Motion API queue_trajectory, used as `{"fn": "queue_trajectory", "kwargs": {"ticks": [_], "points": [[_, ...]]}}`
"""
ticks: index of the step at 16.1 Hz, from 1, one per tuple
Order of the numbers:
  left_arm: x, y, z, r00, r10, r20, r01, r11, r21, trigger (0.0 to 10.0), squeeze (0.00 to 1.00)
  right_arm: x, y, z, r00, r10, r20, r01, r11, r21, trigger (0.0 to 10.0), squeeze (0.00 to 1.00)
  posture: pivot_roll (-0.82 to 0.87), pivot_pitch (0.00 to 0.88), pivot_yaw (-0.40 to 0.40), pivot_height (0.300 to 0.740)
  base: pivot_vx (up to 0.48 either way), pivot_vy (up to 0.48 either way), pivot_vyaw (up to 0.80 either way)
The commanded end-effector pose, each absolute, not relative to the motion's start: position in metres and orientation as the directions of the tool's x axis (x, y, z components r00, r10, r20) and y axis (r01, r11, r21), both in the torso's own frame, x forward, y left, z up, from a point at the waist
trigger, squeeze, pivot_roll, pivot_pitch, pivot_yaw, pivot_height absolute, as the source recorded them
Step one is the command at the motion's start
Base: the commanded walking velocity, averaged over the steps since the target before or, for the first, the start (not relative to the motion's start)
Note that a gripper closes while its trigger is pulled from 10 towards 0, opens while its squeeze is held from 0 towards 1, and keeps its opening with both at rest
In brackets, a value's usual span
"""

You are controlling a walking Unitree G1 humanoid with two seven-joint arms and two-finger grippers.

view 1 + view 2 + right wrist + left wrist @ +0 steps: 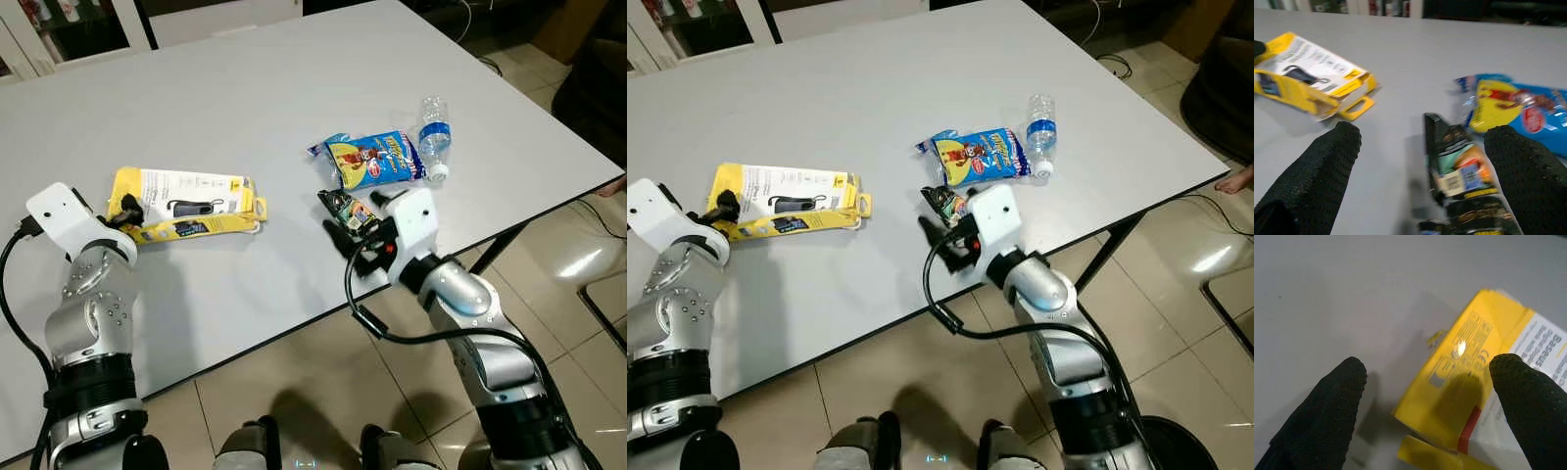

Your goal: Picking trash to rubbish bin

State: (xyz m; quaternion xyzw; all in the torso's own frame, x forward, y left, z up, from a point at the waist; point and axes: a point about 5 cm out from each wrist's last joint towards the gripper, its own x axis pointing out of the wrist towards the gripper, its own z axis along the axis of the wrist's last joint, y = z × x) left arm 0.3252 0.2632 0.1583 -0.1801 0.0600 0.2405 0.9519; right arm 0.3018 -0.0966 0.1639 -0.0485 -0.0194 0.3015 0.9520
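Nearby, capped bottle [434, 137], contents unclear

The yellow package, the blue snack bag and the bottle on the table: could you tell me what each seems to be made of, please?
Yellow package: looks like printed cardboard with a glossy finish; folded flaps and a glare spot show in the left wrist view.
Blue snack bag: probably thin plastic film, shiny and crinkled with sealed ends.
Bottle: clear plastic, see-through, with a blue label.
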Motion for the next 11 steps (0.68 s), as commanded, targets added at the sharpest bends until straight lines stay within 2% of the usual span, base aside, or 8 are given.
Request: {"fn": "queue_trajectory", "kwargs": {"ticks": [1, 5, 9, 10, 11], "points": [[0.326, 0.263, 0.156, 0.881, 0.419, -0.220, -0.469, 0.833, -0.294, 10.0, 0.00, 0.298, -0.094, 0.165, 0.797, 0.604, 0.007, -0.602, 0.794, -0.088, 10.0, 0.00, -0.08, 0.184, 0.047, 0.740, 0.000, 0.000, 0.00], [0.329, 0.259, 0.147, 0.893, 0.370, -0.256, -0.435, 0.854, -0.284, 10.0, 0.00, 0.291, -0.090, 0.163, 0.753, 0.657, -0.018, -0.657, 0.751, -0.071, 10.0, 0.00, -0.09, 0.186, 0.045, 0.740, 0.000, 0.000, 0.00], [0.327, 0.257, 0.136, 0.900, 0.319, -0.297, -0.401, 0.873, -0.277, 10.0, 0.00, 0.288, -0.091, 0.161, 0.749, 0.662, -0.031, -0.662, 0.746, -0.070, 10.0, 0.00, -0.09, 0.189, 0.044, 0.740, 0.000, 0.000, 0.00], [0.326, 0.257, 0.134, 0.906, 0.302, -0.296, -0.383, 0.883, -0.271, 3.8, 0.00, 0.288, -0.091, 0.161, 0.748, 0.663, -0.034, -0.663, 0.745, -0.069, 10.0, 0.00, -0.09, 0.189, 0.044, 0.740, 0.000, 0.000, 0.00], [0.326, 0.256, 0.133, 0.908, 0.294, -0.298, -0.377, 0.884, -0.276, 0.0, 0.00, 0.288, -0.091, 0.161, 0.748, 0.663, -0.035, -0.663, 0.745, -0.069, 10.0, 0.00, -0.09, 0.190, 0.042, 0.740, 0.000, 0.000, 0.00]]}}
